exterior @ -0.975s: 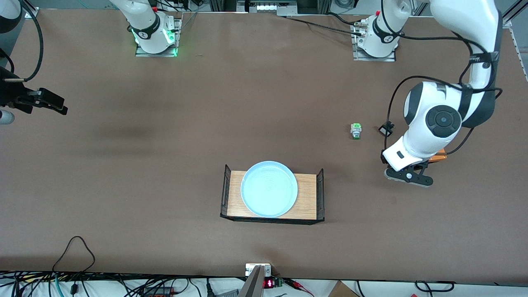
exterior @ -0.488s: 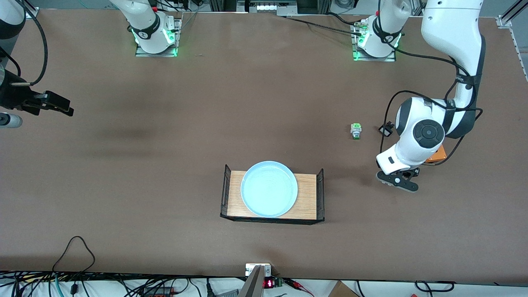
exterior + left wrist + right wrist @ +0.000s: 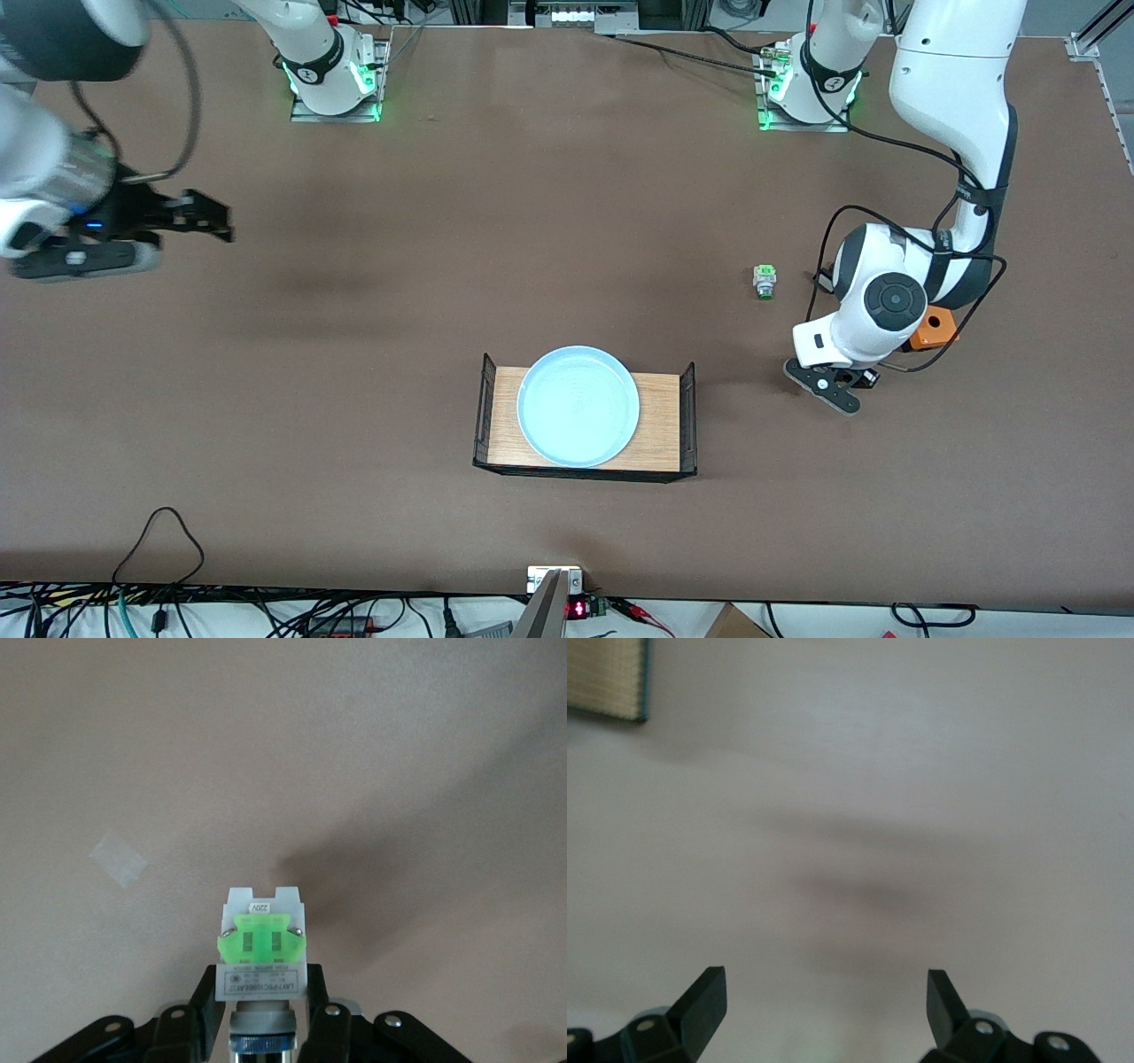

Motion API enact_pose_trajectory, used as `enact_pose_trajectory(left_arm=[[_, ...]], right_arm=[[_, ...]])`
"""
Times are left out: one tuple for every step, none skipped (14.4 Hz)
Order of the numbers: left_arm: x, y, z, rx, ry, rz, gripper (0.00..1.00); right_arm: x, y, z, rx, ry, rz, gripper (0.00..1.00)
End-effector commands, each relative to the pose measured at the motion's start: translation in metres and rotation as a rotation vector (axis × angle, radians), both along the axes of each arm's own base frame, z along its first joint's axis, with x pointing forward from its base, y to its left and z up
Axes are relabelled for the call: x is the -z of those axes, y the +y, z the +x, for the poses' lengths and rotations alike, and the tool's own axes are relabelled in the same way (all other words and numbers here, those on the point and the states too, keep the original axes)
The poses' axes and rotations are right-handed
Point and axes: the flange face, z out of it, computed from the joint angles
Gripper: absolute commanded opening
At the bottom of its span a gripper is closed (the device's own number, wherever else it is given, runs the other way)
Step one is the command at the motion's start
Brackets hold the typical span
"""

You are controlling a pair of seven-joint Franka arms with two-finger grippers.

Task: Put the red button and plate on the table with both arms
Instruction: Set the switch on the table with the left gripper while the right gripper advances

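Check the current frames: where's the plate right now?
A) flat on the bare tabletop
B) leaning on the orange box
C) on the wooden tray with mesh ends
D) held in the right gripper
C: the plate lies flat on the light-wood tray, between its black mesh ends, with neither gripper near it.

My red button (image 3: pixel 262 961) sits clamped, green block outward, in the left gripper (image 3: pixel 262 1028); pale blue plate (image 3: pixel 578 406) lies flat on the tray (image 3: pixel 660 425)
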Motion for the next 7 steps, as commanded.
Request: enact_pose_trajectory(left_arm=[[0.005, -0.001, -0.001, 0.031, 0.010, -0.021, 0.66], [0.007, -0.002, -0.002, 0.031, 0.016, -0.019, 0.88], [0.007, -0.001, -0.002, 0.027, 0.017, -0.019, 0.94], [0.007, -0.001, -0.001, 0.027, 0.018, -0.019, 1.00], [0.003, -0.002, 0.000, 0.024, 0.015, -0.019, 1.00], [-0.001, -0.004, 0.001, 0.025, 0.012, -0.020, 1.00], [-0.005, -0.006, 0.001, 0.018, 0.018, -0.019, 1.00]], right_arm=[[-0.002, 0.042, -0.007, -0.075, -0.001, 0.022, 1.00], [0.001, 0.060, -0.010, -0.093, 0.011, 0.061, 1.00], [0.001, 0.073, -0.013, -0.101, 0.019, 0.108, 1.00], [0.007, 0.095, -0.016, -0.125, 0.038, 0.150, 1.00], [0.004, 0.122, -0.024, -0.152, 0.030, 0.159, 1.00], [0.001, 0.154, -0.034, -0.210, -0.005, 0.162, 1.00], [-0.001, 0.169, -0.038, -0.230, -0.022, 0.180, 1.00]])
